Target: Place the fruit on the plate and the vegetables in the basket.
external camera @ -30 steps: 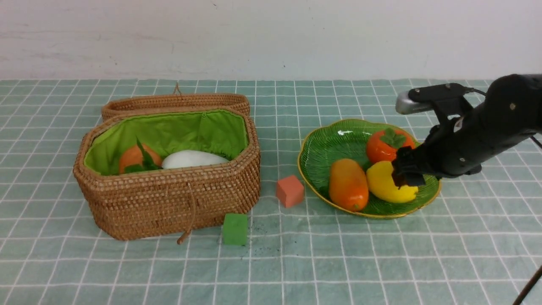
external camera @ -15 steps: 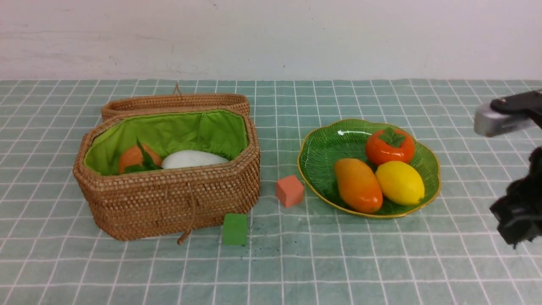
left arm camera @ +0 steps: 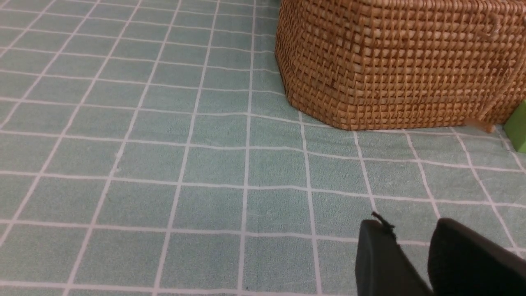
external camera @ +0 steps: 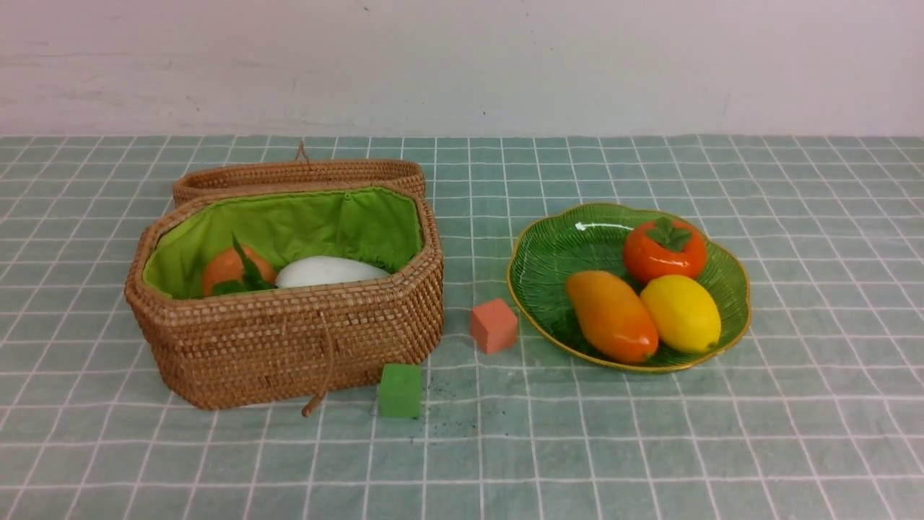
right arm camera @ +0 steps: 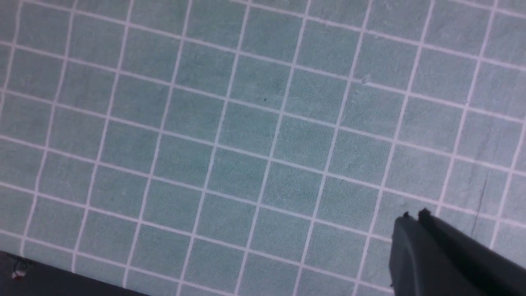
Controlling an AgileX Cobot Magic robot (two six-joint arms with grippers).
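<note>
Front view shows the basket (external camera: 289, 289) toward the left side of the checked tablecloth (external camera: 650, 448), its lid (external camera: 299, 173) folded back behind it. Inside lie the white radish (external camera: 328, 271) and an orange potato (external camera: 227, 269) partly hidden by green leaves; a chili cannot be made out. The green plate (external camera: 548, 253) sits toward the right side, holding 3 fruits: mango (external camera: 610, 315), lemon (external camera: 681, 313) and persimmon (external camera: 664, 249), all touching. A salmon cube (external camera: 494, 326) lies between basket and plate; a green cube (external camera: 401, 390) sits just beside the basket's front corner. Neither arm shows here. The left gripper (left arm camera: 415, 242) hangs over bare cloth near the basket, fingers slightly parted, empty. The right gripper (right arm camera: 415, 218) is clenched on nothing, over bare cloth.
</note>
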